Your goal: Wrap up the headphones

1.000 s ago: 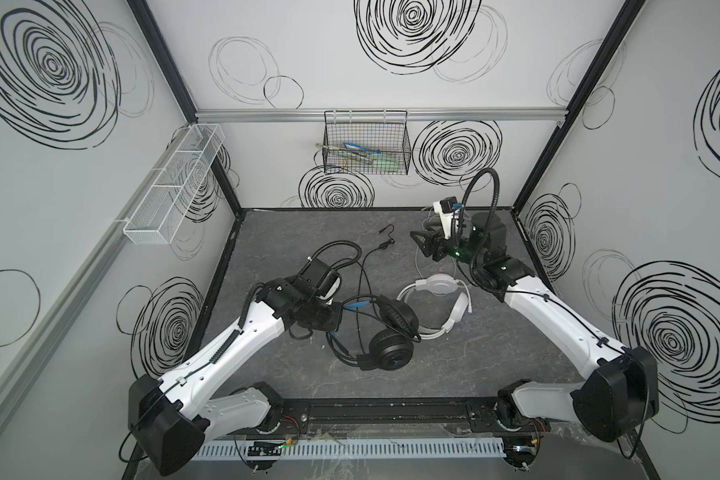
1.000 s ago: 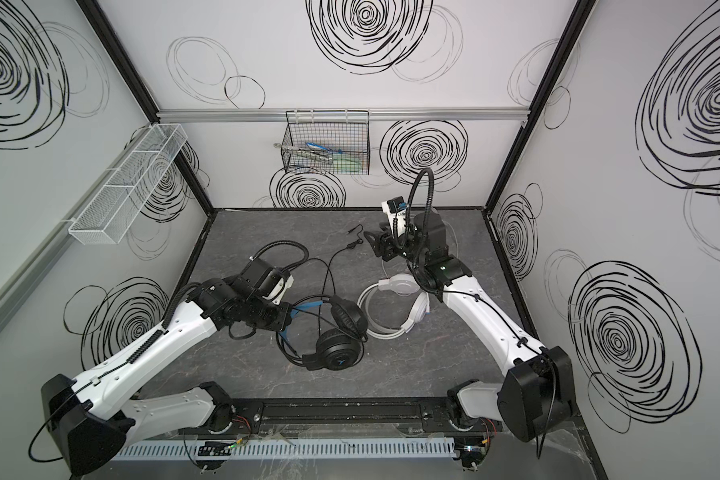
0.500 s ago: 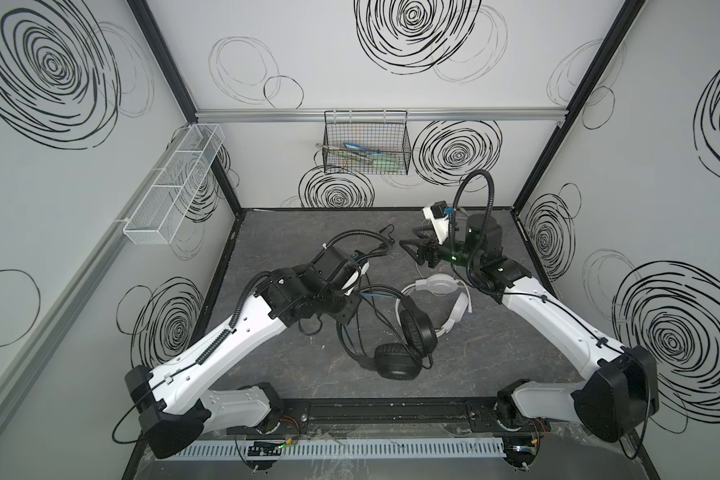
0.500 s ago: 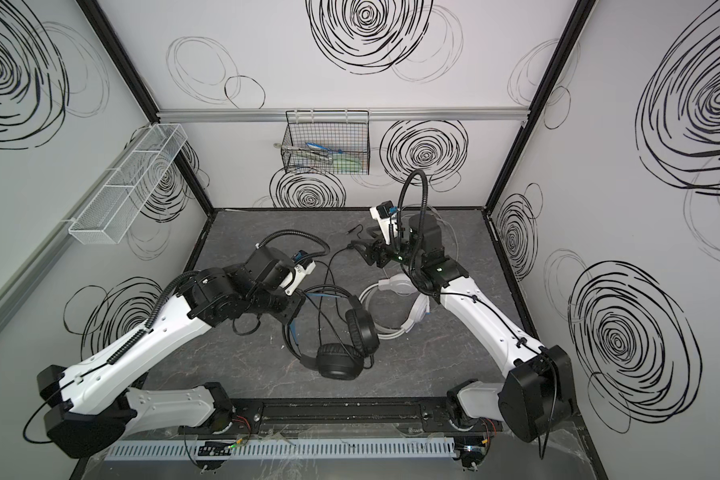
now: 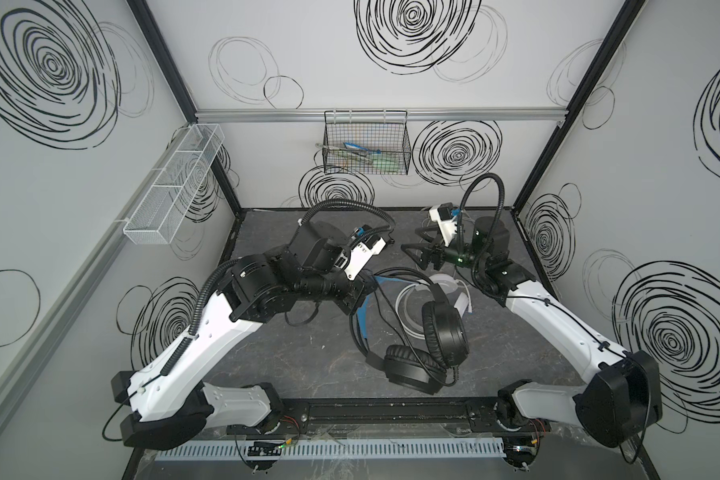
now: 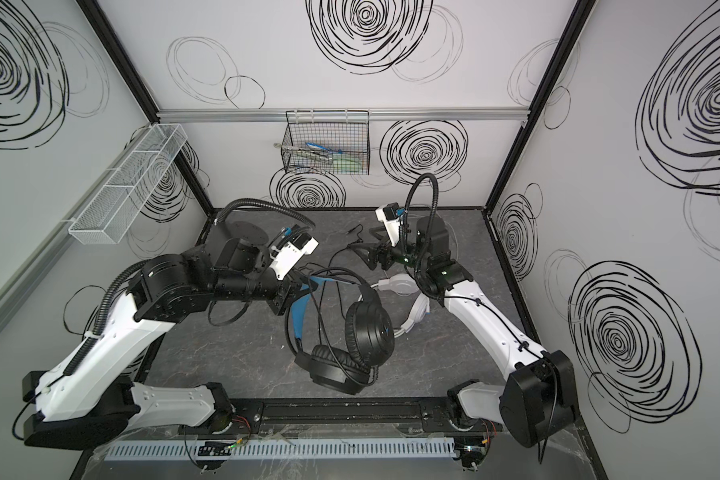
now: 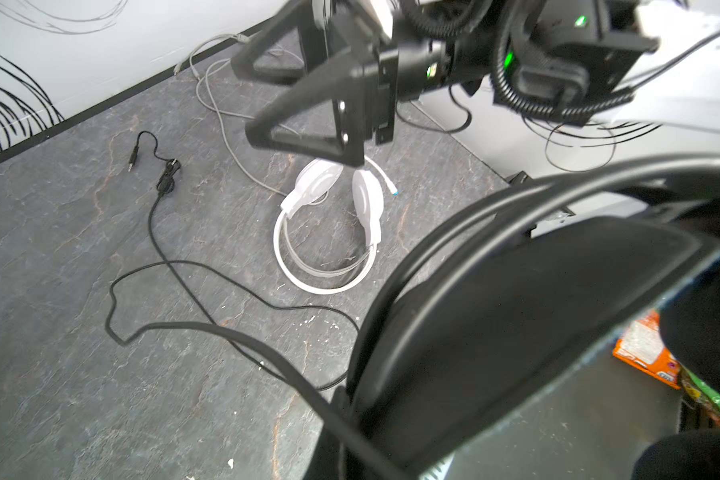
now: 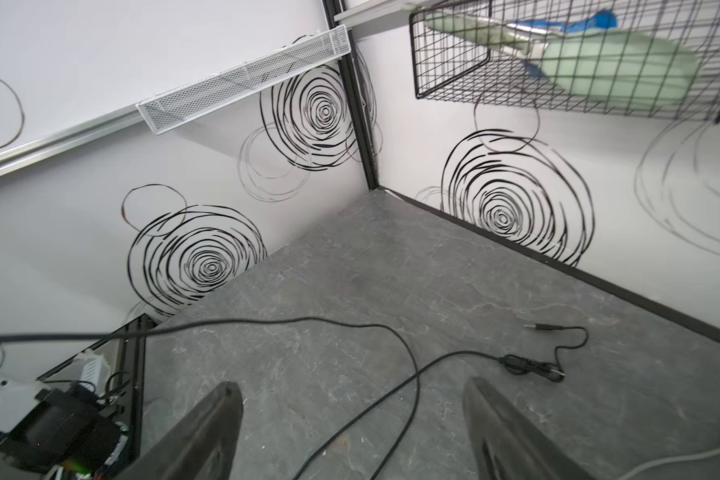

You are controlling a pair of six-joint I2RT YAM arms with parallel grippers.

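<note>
The black headphones (image 5: 444, 332) (image 6: 370, 332) hang above the table, blue-lined headband uppermost and ear cups below. My left gripper (image 5: 359, 291) (image 6: 290, 291) is shut on that headband. In the left wrist view the headband (image 7: 516, 316) fills the foreground and hides the jaws. Its thin black cable (image 7: 159, 232) (image 8: 408, 365) trails over the table to a jack plug (image 8: 542, 327). The white headphones (image 7: 329, 232) (image 6: 400, 284) lie on the table behind. My right gripper (image 8: 350, 395) (image 5: 416, 251) hovers open above the black cable, holding nothing.
A black wire basket (image 5: 366, 145) with tools hangs on the back wall. A white mesh rack (image 5: 175, 183) is fixed to the left wall. A grey-white cable (image 7: 217, 95) runs to the back edge. The arms' base rail (image 5: 391, 411) borders the front.
My left arm has lifted the black headphones off the table and swung them right and higher. My right gripper has opened wider and shifted left over the cable.
</note>
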